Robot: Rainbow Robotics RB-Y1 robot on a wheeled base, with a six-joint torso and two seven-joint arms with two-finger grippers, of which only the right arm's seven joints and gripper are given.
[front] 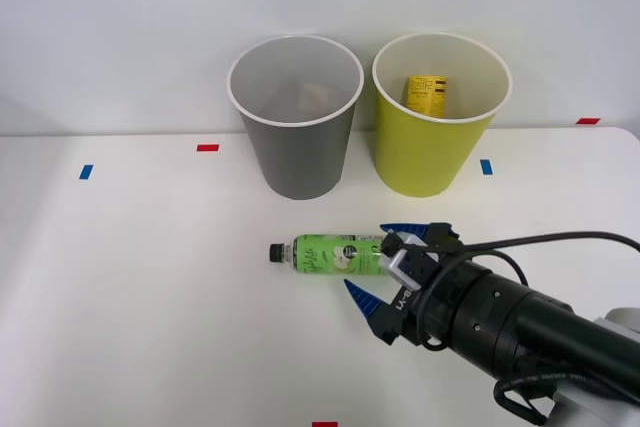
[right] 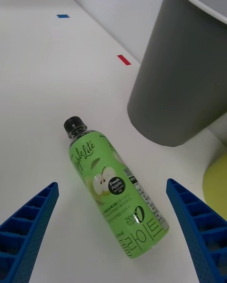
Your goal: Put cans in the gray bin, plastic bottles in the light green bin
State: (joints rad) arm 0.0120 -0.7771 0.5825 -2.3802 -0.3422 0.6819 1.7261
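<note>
On the white table point(front: 120, 297), one green-labelled plastic bottle point(front: 330, 253) with a black cap lies on its side, cap pointing toward the robot's left, in front of the two bins. A second bottle with a yellow label point(front: 428, 93) stands inside the light green bin point(front: 435, 152), leaning against its far wall. That makes two bottles in all. The gray bin point(front: 297, 152) stands just beside the light green one, on its left; something pale lies inside it, too dim to identify, perhaps a can. Both bins are upright, near the back wall. The right gripper point(front: 385, 267) reaches in from the right, its blue ribbed fingers point(right: 28, 226) spread apart on either side of the lying bottle's base end, grasping nothing. Five small tape marks, blue and red, dot the table. Nothing lies between the bottle and the bins.
</note>
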